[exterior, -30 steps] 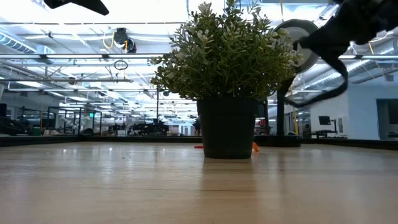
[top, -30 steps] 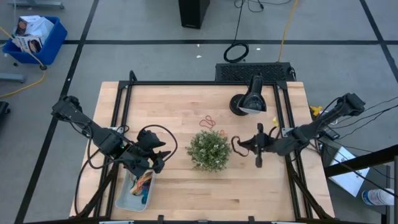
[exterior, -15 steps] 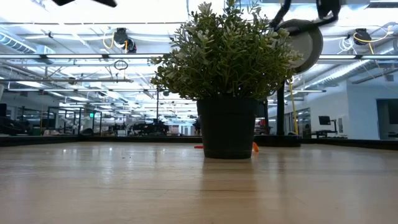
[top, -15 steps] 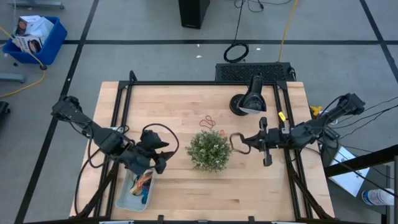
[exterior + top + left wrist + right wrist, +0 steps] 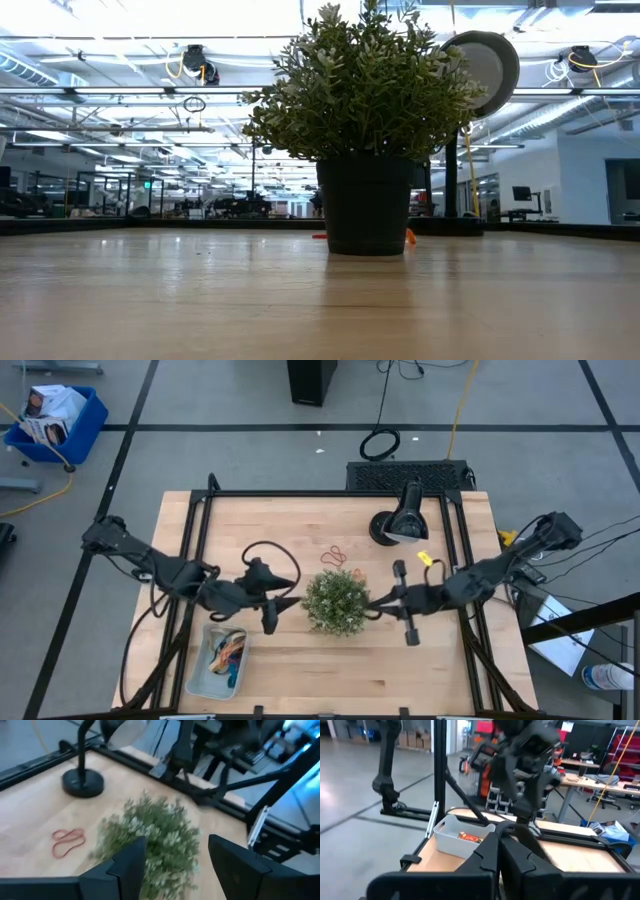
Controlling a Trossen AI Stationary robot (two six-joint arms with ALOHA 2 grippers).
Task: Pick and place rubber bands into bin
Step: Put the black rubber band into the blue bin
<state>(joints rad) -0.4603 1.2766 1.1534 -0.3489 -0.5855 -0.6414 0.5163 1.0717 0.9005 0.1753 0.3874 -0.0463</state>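
Note:
Orange-red rubber bands (image 5: 335, 555) lie on the table just beyond the potted plant (image 5: 336, 601); they also show in the left wrist view (image 5: 67, 842). More rubber bands (image 5: 229, 653) lie in the pale light-blue bin (image 5: 200, 678) at the near left. My left gripper (image 5: 289, 603) is open and empty, just left of the plant, its fingers (image 5: 127, 865) pointing at the plant (image 5: 155, 837). My right gripper (image 5: 372, 605) is shut just right of the plant, pointing left; its wrist view (image 5: 499, 857) looks toward the bin (image 5: 445, 840).
A black desk lamp (image 5: 398, 520) stands at the far right of the table. A black frame rail (image 5: 320, 494) runs around the tabletop. Bare wood lies between the plant and the near edge (image 5: 340, 680). The low view shows the plant's leaves and pot (image 5: 365, 215).
My left gripper has gone from over the bin toward the table's right and far side, up to the plant's left side. My right gripper has shifted a little toward the near edge beside the plant, and its arm has left the low view.

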